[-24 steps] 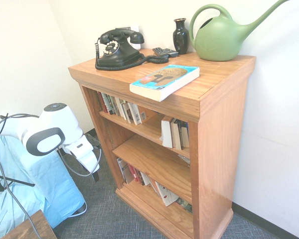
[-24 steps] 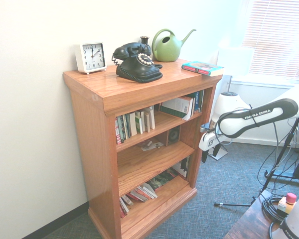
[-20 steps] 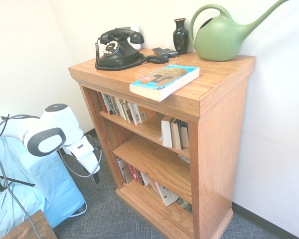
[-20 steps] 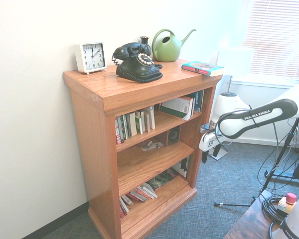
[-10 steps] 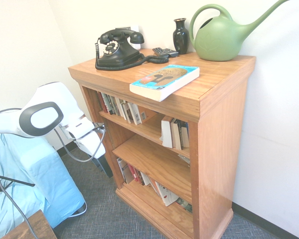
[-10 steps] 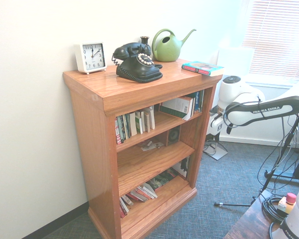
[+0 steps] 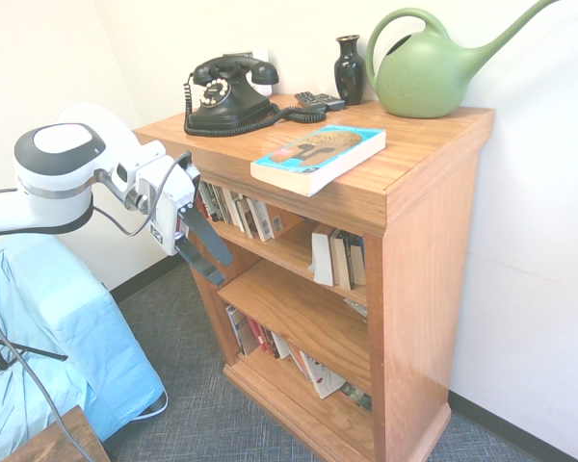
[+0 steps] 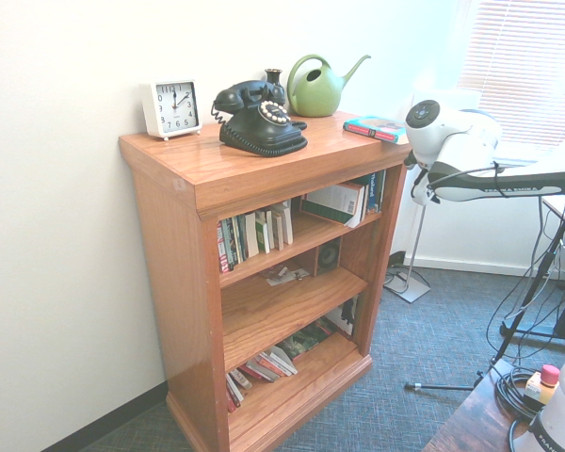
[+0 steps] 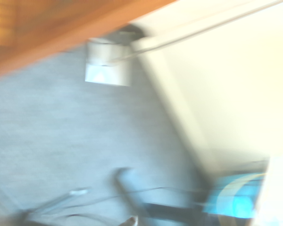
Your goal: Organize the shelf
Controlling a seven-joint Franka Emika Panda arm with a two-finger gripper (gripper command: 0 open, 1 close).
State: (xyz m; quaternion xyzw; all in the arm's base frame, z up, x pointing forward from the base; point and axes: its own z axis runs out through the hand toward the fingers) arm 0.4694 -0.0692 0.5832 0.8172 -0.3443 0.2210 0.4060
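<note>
The shelf (image 7: 426, 241) is an orange-brown bookcase with three tiers, also in the second exterior view (image 8: 169, 264). A blue-covered book (image 7: 318, 157) lies flat on its top, hanging slightly over the front edge. Upright books (image 7: 236, 207) fill the top tier, and more books (image 7: 279, 346) lean in the bottom tier. My gripper (image 7: 222, 270) hovers in front of the shelf's left side panel at top-tier height. Its dark fingers (image 7: 208, 237) are open with nothing between them. In the second exterior view the white wrist (image 8: 443, 137), forearm and part of the base show. The wrist view is a blur of carpet and wood.
On the shelf top stand a black rotary phone (image 7: 226, 94), a dark vase (image 7: 349, 69), a green watering can (image 7: 429, 67), a remote (image 7: 318, 99) and a white clock (image 8: 172, 107). A blue-draped object (image 7: 48, 337) and a dark table corner (image 7: 58, 438) sit at the left.
The arm has swung up from lower down to top-tier height and closer to the shelf's side. The gripper has stayed open and holds nothing.
</note>
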